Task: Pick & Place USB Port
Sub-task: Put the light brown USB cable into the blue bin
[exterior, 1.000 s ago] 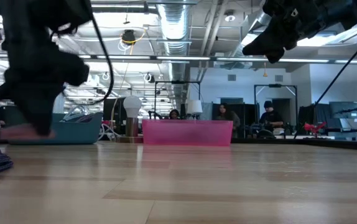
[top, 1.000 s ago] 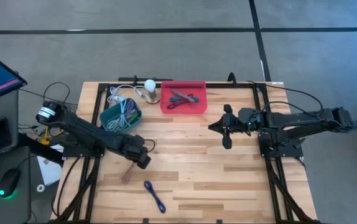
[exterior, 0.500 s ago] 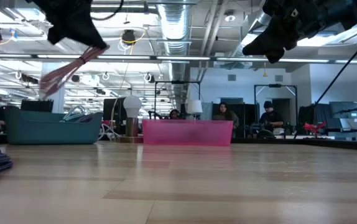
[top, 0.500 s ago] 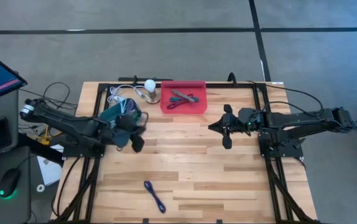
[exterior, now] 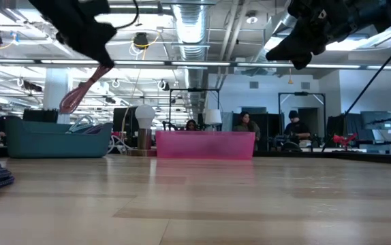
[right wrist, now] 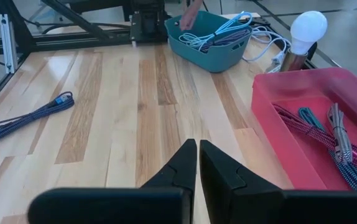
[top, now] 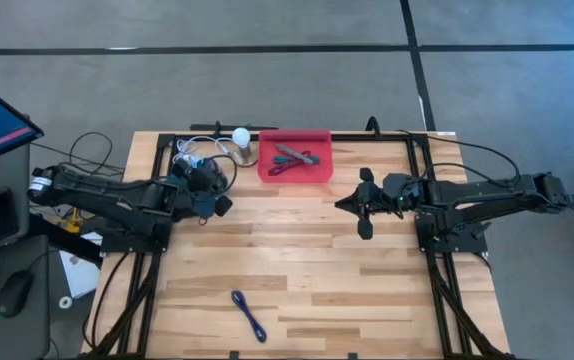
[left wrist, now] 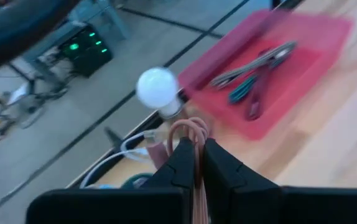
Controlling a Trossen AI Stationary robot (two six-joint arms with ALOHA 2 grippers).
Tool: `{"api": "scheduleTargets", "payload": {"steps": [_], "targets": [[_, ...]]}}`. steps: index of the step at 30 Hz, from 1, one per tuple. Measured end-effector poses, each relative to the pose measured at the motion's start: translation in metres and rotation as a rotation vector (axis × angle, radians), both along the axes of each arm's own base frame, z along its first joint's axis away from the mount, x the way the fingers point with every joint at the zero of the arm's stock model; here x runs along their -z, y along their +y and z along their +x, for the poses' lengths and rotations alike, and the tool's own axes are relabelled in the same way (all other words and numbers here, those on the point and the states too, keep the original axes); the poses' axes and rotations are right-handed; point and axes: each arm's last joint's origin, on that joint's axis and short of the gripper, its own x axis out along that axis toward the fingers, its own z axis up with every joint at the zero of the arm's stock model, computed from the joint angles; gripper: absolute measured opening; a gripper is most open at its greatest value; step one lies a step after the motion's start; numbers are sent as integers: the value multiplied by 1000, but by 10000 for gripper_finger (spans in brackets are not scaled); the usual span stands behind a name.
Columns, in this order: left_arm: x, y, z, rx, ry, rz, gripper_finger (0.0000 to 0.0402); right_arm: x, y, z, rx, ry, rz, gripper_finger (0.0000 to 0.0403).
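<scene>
On the pale wood table (top: 307, 260) we see a teal bin (right wrist: 211, 38) of cables and a red tray (top: 294, 156) holding more cables at the far edge, a white bulb lamp (top: 240, 139) between them. Our left gripper (top: 212, 193) hangs raised over the teal bin, fingers clenched on a looped pink USB cable (exterior: 81, 90) that dangles below it. Our right gripper (top: 361, 205) hovers with fingers pressed together, holding nothing, near the red tray. A blue cable (top: 249, 315) lies near the table's front edge.
</scene>
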Motion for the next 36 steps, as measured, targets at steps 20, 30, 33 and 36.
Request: {"api": "scheduleTargets", "payload": {"steps": [20,30,33,36], "targets": [[58,40,-17,-163,197,-116,12,0,0,0,1,1,1,11],[78,42,-26,-208,195,-189,14,0,0,0,0,1,1,10],[80,42,-27,-210,192,-206,31,0,0,0,-1,1,-2,10],[80,42,-27,-210,193,-203,58,0,0,0,-1,1,-2,10]]}}
